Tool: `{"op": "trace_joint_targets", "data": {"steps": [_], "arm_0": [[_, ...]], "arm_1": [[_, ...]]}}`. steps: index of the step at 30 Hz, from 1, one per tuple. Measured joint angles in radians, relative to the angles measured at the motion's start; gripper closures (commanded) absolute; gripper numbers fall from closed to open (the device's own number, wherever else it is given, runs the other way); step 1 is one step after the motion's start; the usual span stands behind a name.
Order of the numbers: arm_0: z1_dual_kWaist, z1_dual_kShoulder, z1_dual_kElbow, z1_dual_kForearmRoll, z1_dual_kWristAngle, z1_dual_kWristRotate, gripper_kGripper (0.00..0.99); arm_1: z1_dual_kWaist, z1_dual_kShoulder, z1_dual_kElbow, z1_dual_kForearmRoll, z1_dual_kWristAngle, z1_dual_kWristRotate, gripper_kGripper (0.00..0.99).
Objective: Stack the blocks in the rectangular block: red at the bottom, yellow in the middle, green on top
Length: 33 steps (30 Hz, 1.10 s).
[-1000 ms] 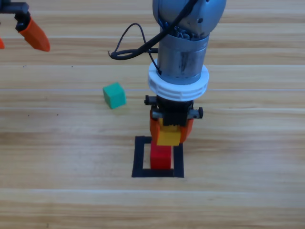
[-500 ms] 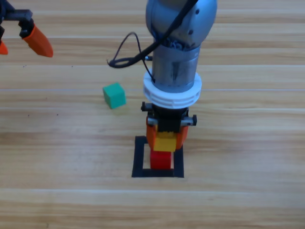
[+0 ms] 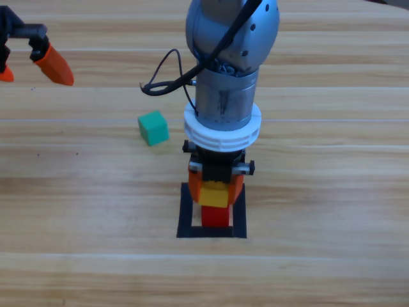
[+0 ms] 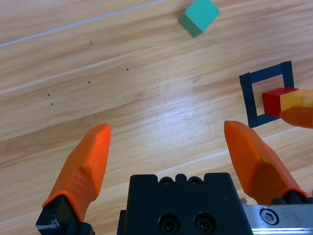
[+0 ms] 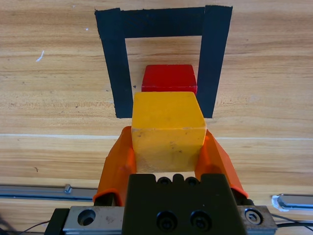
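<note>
Right tool (image 3: 215,185): closed on yellow cube (image 3: 215,194), clamped between both orange jaws, held over tape outline (image 3: 185,214). Yellow cube seen in right wrist view (image 5: 168,124) just short of red cube (image 5: 169,79); whether touching cannot be told. Red cube (image 3: 215,216) resting on wooden surface (image 3: 319,192) inside outline. Green cube (image 3: 153,128) on surface, well apart, up and left of outline. Left tool (image 4: 168,152): at upper left edge, jaws spread wide, gripping nothing.

Yellow cube (image 5: 167,123) above red cube (image 5: 169,79) inside tape outline (image 5: 113,58); teal cube (image 3: 153,128) apart, perhaps tilted
</note>
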Motion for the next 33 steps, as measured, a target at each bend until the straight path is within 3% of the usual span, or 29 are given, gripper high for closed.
{"op": "trace_joint_targets", "data": {"steps": [33], "arm_0": [[0.0,0.0,0.011,-0.031,-0.003,-0.012,0.0]], "arm_1": [[0.009,0.002,0.001,0.0,-0.042,0.006,0.99]]}}
